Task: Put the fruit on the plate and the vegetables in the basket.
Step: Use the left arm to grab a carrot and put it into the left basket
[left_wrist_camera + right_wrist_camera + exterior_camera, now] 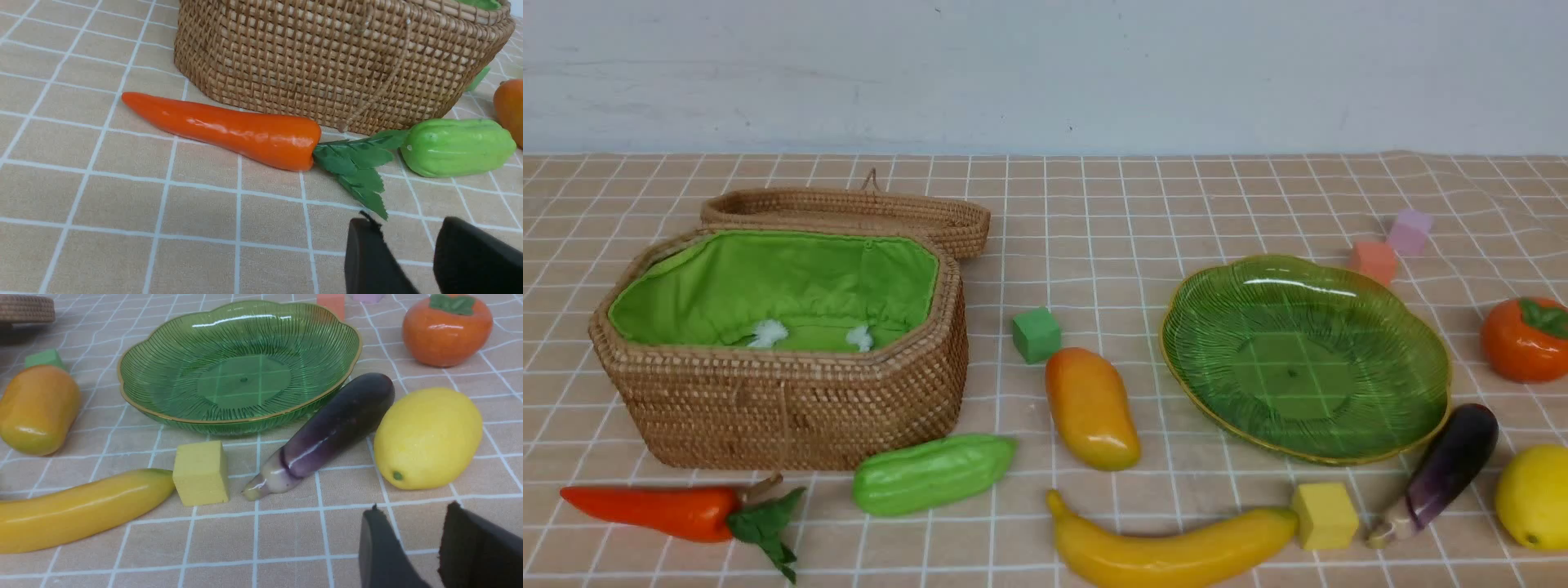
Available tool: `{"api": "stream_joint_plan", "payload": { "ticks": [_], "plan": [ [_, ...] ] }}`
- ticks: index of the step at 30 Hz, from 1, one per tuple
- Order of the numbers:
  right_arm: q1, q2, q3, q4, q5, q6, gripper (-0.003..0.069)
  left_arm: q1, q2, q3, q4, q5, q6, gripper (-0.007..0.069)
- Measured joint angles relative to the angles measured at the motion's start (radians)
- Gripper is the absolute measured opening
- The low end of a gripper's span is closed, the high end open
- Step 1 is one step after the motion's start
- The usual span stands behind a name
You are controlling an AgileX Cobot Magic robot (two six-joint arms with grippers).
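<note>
Wicker on my left: the basket (784, 408) stands with its lid (849, 212) thrown back, and its near wall hides most of the green-lined floor from me. The banana (1168, 551) runs off the bottom of the front view, and the persimmon (1523, 343) and lemon (1535, 496) are clipped at the right edge.

I see only fingertips of each gripper. The left gripper (404, 228) is parted, gripping nothing, near the carrot (662, 510) leaves. The right gripper (412, 510) is parted too, empty, near the lemon.

I count three vegetables: carrot, gourd (931, 474) and eggplant (1445, 469). There are four fruits, counting the mango (1090, 408). All seven lie on the cloth (1094, 212), the eggplant just beside the one plate (1307, 359). There are four cubes: green (1036, 335), yellow (1325, 514), orange (1374, 260) and lilac (1410, 231).
</note>
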Motion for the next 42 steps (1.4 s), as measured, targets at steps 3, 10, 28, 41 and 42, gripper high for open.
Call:
{"api": "stream_joint_plan", "payload": {
  "ticks": [3, 10, 28, 41, 42],
  "plan": [
    [0.000, 0.000, 0.000, 0.000, 0.000, 0.000, 0.0243, 0.000, 0.000, 0.000, 0.000, 0.000, 0.000, 0.0239],
    [0.000, 0.000, 0.000, 0.000, 0.000, 0.000, 0.0243, 0.000, 0.000, 0.000, 0.000, 0.000, 0.000, 0.0239],
    [0.000, 0.000, 0.000, 0.000, 0.000, 0.000, 0.0243, 0.000, 0.000, 0.000, -0.393, -0.314, -0.168, 0.0239],
    [0.005, 0.000, 0.000, 0.000, 0.000, 0.000, 0.0243, 0.002, 0.301, -0.390, -0.345, 0.079, 0.103, -0.0013],
    [0.005, 0.000, 0.000, 0.000, 0.000, 0.000, 0.0243, 0.002, 0.348, -0.424, -0.336, 0.108, 0.134, -0.0013]
  ]
}}
